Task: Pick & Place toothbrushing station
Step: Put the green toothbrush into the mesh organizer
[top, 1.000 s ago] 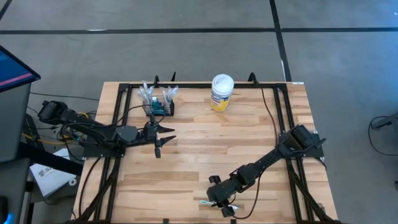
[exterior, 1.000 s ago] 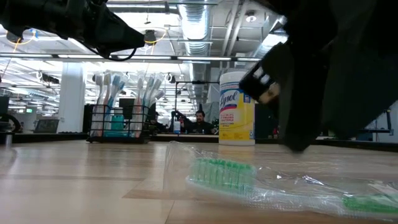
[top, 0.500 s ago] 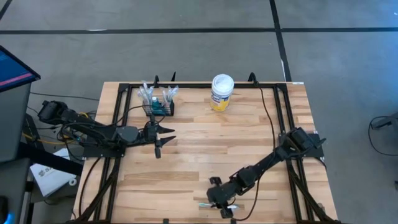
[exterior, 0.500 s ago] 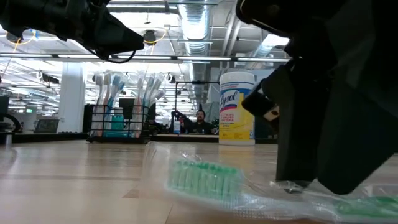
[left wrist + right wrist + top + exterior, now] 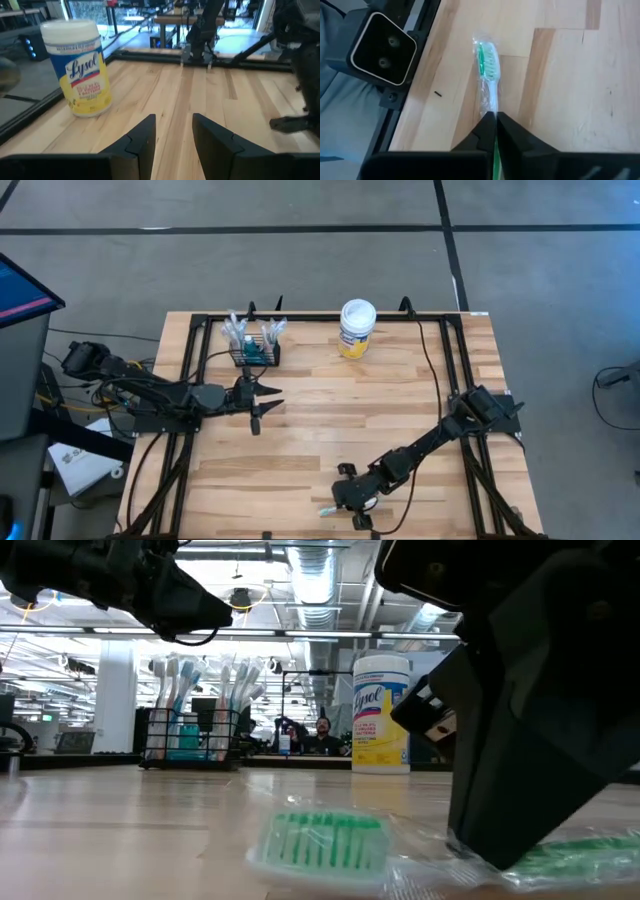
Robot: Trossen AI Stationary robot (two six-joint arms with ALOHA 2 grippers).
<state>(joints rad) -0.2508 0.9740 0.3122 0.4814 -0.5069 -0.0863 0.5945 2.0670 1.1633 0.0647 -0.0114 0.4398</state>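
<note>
**Right gripper pinches a wrapped toothbrush at the table's near edge; basket stands at the far left**

The small black wire-mesh rectangular basket (image 5: 256,352) stands at the far left of the light wooden slatted table (image 5: 320,420), upright, with several pale toothbrushes (image 5: 200,680) standing up out of it. Well apart to its right, also near the far edge, stands a round yellow-labelled tub with a white lid (image 5: 356,328).

The left gripper (image 5: 262,403) hangs just in front of the basket, not touching it, its 2 fingers (image 5: 142,137) spread with a clear gap between them and nothing held.

The right gripper (image 5: 350,502) is low at the near edge of the table, its 2 fingers (image 5: 487,127) pressed together on the handle of a green-bristled toothbrush in clear plastic wrap (image 5: 487,80). The bristle end lies on the wood, pointing away from the gripper.
</note>
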